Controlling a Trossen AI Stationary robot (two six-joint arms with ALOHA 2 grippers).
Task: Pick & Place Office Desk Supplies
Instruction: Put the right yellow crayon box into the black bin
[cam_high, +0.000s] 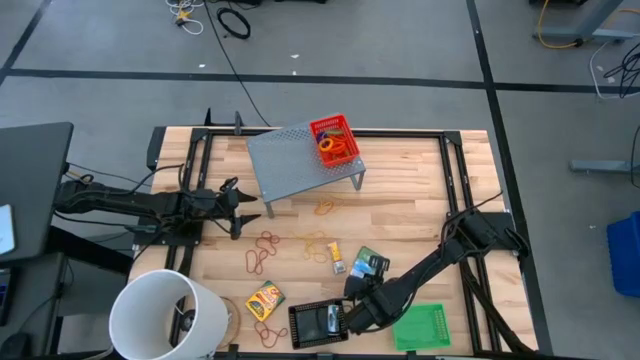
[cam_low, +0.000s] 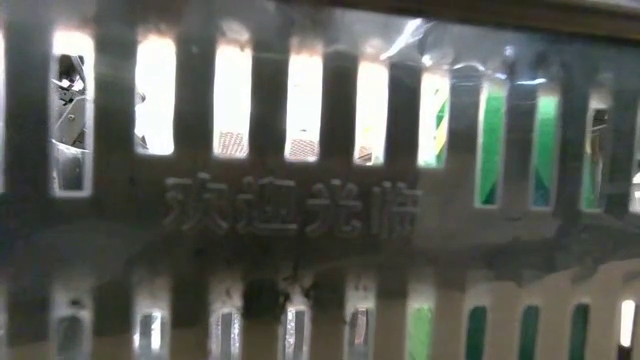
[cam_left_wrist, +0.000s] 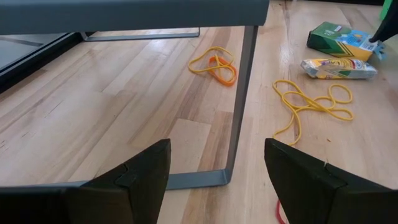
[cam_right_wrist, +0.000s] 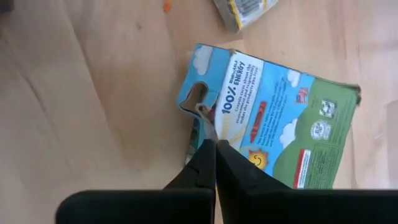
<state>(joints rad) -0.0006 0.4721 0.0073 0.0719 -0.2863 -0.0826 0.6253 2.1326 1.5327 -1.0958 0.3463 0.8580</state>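
Observation:
My right gripper (cam_high: 357, 290) (cam_right_wrist: 216, 146) is shut at the near end of a teal-green packet (cam_high: 371, 265) (cam_right_wrist: 273, 118) lying printed face up on the table. My left gripper (cam_high: 243, 210) (cam_left_wrist: 217, 162) hangs open and empty by the near-left leg (cam_left_wrist: 239, 106) of the grey riser (cam_high: 300, 160). Tan-orange rubber bands (cam_high: 262, 250) (cam_left_wrist: 214, 62) (cam_left_wrist: 311, 102) lie loose on the wood. A red tray (cam_high: 335, 143) holding coloured rings sits on the riser. A black tray (cam_high: 318, 322), a green tray (cam_high: 420, 327) and a yellow-green box (cam_high: 265, 298) lie near the front edge, and a small yellow packet (cam_high: 337, 258) near the middle of the table. My right gripper pinches a thin flap (cam_right_wrist: 204, 117) at the packet's hang-hole end between its two fingertips. The fingers come slanting down from the table's near side. Whether that end is raised off the table, I cannot tell.
A big white bucket (cam_high: 168, 315) stands at the near-left corner. The riser takes up the far middle of the table. In the low view, a slotted tray wall (cam_low: 300, 210) close to the camera blocks almost everything. Bare wood lies right of the riser (cam_high: 420, 190).

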